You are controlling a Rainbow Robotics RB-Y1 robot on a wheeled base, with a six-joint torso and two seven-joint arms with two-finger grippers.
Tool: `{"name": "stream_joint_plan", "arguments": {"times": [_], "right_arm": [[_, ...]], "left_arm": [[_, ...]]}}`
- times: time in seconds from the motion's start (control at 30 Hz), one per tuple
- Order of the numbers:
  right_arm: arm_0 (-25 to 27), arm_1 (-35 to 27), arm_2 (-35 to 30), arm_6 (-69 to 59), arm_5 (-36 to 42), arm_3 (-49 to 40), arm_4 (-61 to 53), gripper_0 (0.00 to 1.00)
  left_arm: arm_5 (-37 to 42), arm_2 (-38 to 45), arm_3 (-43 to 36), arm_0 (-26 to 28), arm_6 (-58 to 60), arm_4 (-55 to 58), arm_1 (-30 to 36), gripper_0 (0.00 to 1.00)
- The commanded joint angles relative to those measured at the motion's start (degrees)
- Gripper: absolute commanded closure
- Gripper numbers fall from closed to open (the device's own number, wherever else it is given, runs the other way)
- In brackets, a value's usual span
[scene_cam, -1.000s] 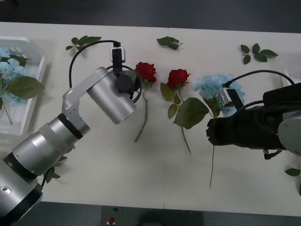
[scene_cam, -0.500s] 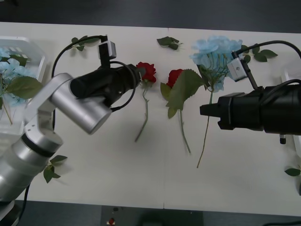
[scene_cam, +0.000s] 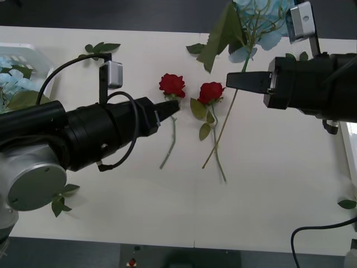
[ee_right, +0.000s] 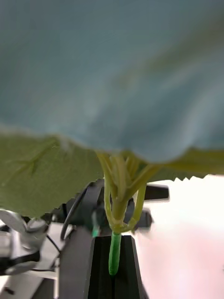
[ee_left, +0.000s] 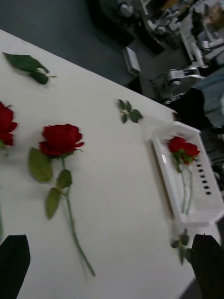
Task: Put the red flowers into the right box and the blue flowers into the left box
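Since half a second ago your right tool [scene_cam: 230, 80] has hauled the blue flower [scene_cam: 257, 17] further up: its head is now at the top edge of the front view, right of centre, with the big leaf [scene_cam: 221, 34] hanging at upper centre and the stem tail trailing down-left across the worktop [scene_cam: 279, 184] toward the roses. That tool sits in the upper right of the frame, tips pointing left, pinched narrow on the stem just below the head. Your right wrist view backs that up: the green stem [ee_right: 114, 252] drops straight into the dark gap between the tool's tips, with the pale bloom right above it.

Your left tool [scene_cam: 170, 107] has swung round too. It's now mid-left in the front view, pointing right, tip just below the left red rose [scene_cam: 172, 85] and right by the top of its stem. From the left wrist view its two black fingers [ee_left: 13, 264] sit at the bottom corners, so it's spread wide and holding nothing.

The second rose [scene_cam: 211, 92] lies just right of the first, in the middle of the frame, directly left of the right tool's tips. In the left wrist view you've got two more red blooms [ee_left: 183, 147] lying inside the right box [ee_left: 164, 156]. The left box [scene_cam: 42, 70] is at the far left edge with blue flowers [scene_cam: 11, 82] in it.
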Motion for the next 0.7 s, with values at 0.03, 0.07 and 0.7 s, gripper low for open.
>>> {"name": "stream_joint_plan", "arguments": {"times": [0.03, 0.07, 0.7], "right_arm": [[-4.19, 0.16, -0.16, 1.90, -0.37, 3.11, -4.22, 1.00], [-5.24, 0.16, -0.16, 1.73, -0.37, 4.34, -5.45, 1.00], [-17.11, 0.51, 0.72, 0.41, -0.37, 16.91, -14.59, 1.00]], "left_arm": [[-0.52, -0.31, -7.54, 0.85, -0.95, 6.38, -0.68, 0.00], [-0.52, -0.14, -9.12, 1.37, -0.95, 7.61, -0.86, 0.00], [-0.26, -5.50, -12.99, -3.02, 1.24, 6.91, -3.94, 0.00]]}}
